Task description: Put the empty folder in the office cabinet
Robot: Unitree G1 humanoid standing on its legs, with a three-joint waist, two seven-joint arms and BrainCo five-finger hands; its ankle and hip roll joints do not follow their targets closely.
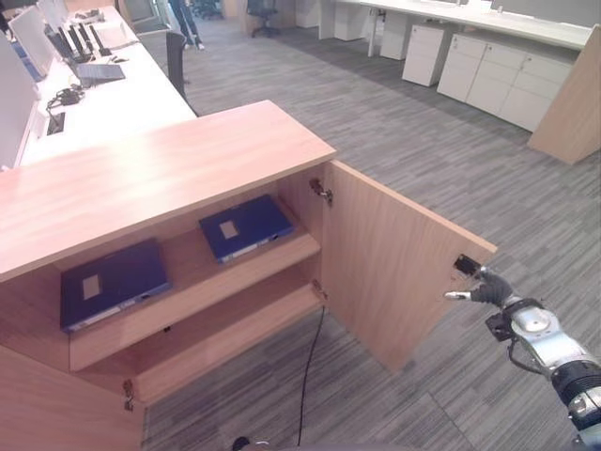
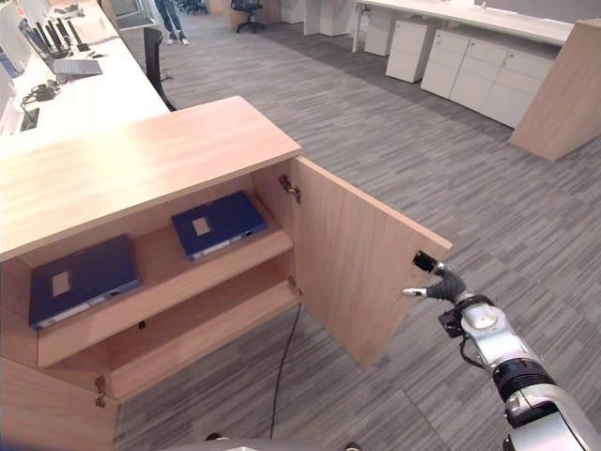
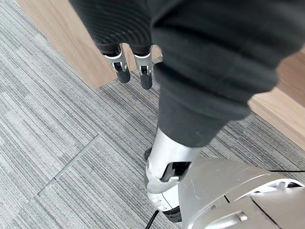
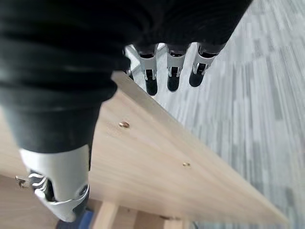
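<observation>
The right hand (image 1: 481,289) is spread open at the top corner of the open cabinet door (image 1: 394,258), its fingers seemingly on one side and thumb on the other. 2 blue folders (image 1: 244,226) lie on the cabinet's upper shelf (image 1: 188,282). The left hand (image 3: 133,67) hangs near the floor, fingers straight.

Office cabinet (image 1: 141,178): light wood, low, right door (image 1: 394,258) swung wide open. Two dark blue folders lie flat on upper shelf (image 1: 188,296), well apart: left folder (image 1: 113,284), right folder (image 1: 246,227). Each has pale label on cover.
</observation>
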